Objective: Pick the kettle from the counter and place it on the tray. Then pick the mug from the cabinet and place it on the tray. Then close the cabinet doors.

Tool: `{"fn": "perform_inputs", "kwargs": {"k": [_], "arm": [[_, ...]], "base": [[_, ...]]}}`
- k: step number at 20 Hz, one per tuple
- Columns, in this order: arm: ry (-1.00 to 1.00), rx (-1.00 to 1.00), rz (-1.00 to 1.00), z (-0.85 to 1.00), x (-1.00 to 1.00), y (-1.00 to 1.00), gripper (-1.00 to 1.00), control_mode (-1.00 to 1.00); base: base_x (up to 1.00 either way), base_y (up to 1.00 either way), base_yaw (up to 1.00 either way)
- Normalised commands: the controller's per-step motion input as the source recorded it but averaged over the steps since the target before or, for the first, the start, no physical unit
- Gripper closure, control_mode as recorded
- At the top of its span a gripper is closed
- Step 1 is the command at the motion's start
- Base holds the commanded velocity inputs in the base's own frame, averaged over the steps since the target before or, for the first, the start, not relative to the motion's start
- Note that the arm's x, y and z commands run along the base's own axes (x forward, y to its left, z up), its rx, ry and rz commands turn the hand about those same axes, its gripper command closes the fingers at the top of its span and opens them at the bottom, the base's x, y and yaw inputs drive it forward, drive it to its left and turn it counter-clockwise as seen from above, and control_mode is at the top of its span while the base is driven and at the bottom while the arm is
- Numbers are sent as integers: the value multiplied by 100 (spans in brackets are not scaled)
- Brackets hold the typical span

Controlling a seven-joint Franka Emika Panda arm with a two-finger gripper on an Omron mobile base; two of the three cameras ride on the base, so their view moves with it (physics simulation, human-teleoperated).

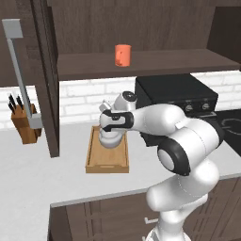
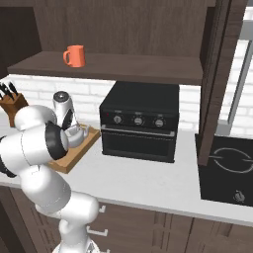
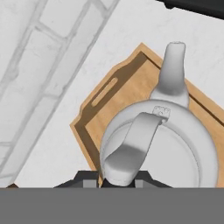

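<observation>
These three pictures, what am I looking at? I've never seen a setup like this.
It is a simulated kitchen with a white robot arm on a driving base. Two pictures come from cameras on the base, behind the arm to its left and right. The third looks along the claw from a camera on the hand. The claw is shut on the handle of a silver kettle, over a wooden tray on the light counter; whether the kettle already rests on it is unclear. An orange mug stands in the open wall cabinet. A black oven and a knife block also stand on the counter.
</observation>
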Motion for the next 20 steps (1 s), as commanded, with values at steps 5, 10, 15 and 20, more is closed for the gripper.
{"fn": "perform_inputs", "kwargs": {"k": [5, 10, 15, 20], "arm": [[0, 0, 0, -7, 0, 0, -100, -100], [0, 0, 0, 0, 0, 0, -100, -100], [1, 0, 0, 6, -18, -1, -100, -100], [0, 0, -4, 60, -50, -8, -100, -100]], "base": [[0, 0, 0], [0, 0, 0], [0, 0, 0], [0, 0, 0]]}}
